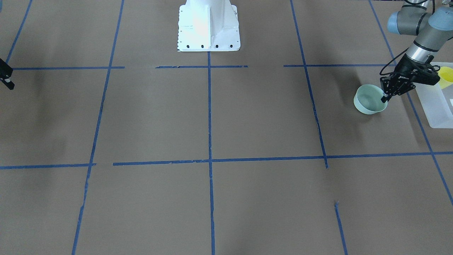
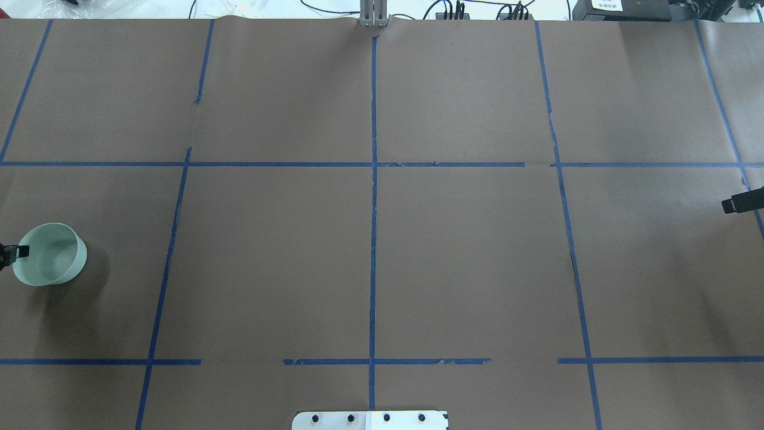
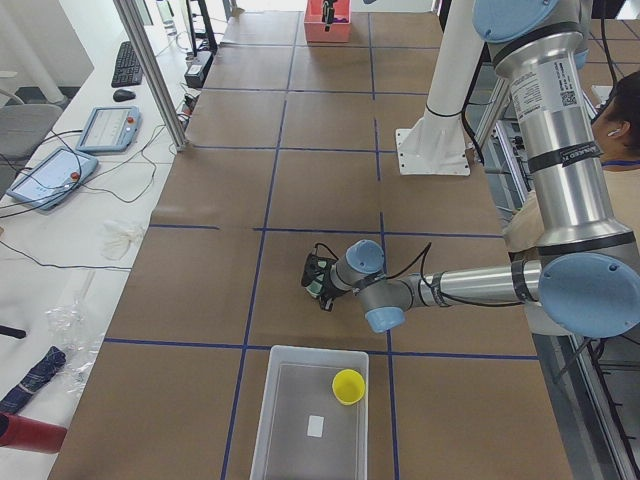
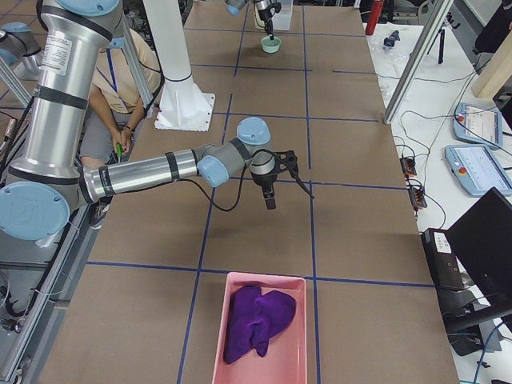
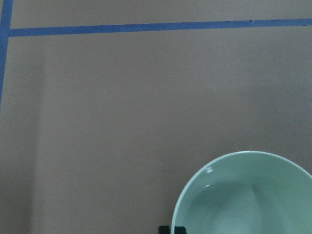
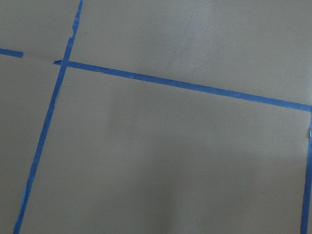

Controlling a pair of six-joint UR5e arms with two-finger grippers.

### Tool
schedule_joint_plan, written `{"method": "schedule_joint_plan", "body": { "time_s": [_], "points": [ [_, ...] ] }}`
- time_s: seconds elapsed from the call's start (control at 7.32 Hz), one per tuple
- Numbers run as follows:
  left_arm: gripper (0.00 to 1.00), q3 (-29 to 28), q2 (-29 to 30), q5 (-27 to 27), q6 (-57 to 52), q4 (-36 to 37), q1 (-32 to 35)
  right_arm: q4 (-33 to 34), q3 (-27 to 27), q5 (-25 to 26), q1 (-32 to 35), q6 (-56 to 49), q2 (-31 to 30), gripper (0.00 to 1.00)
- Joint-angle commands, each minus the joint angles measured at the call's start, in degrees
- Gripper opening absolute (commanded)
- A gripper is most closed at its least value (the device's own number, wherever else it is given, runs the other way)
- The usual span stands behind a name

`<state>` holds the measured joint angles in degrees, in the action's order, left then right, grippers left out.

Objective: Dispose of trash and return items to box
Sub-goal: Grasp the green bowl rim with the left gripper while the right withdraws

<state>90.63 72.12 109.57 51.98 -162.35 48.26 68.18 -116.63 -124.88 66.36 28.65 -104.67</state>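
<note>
Frosted-white translucent rectangular plastic bin (image 3: 290, 410) lies at the bottom centre of the left-end view, with a small bright-yellow plastic cup (image 3: 348, 386) inside it, near its right wall. Just beyond the bin, at mid-frame, the left gripper (image 1: 384, 98) pinches the rim of a small round pale mint-green bowl (image 1: 368, 102), one finger inside; the bowl is outside the bin. Farthest, at top centre, the right gripper (image 4: 291, 200) hangs with fingers spread, before a pink tray (image 4: 288, 352) holding a purple cloth (image 4: 256, 320).
</note>
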Motion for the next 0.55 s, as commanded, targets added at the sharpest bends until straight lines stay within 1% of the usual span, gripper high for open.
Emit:
{"method": "schedule_joint_plan", "body": {
  "time_s": [0.0, 0.14, 0.27, 0.41],
  "points": [
    [0.0, 2.44, -0.31, 10.05, -7.37, 0.1, 1.56, -0.07, 0.0, 0.08, 0.0, -0.09, -0.1, 1.0],
    [0.0, 2.45, -0.31, 16.06, -11.34, 0.8, 6.88, 0.02, 0.0, 0.08, 0.0, 0.0, -0.1, 1.0],
    [0.0, 2.45, -0.31, 22.03, -18.51, 3.24, 12.24, -0.07, 0.0, -0.01, 0.0, 0.0, -0.1, 1.0],
    [0.0, 2.8, 0.21, 28.79, -27.72, 8.14, 19.43, -0.07, 0.0, 0.08, 0.0, 0.0, -0.1, 1.0]
  ]
}}
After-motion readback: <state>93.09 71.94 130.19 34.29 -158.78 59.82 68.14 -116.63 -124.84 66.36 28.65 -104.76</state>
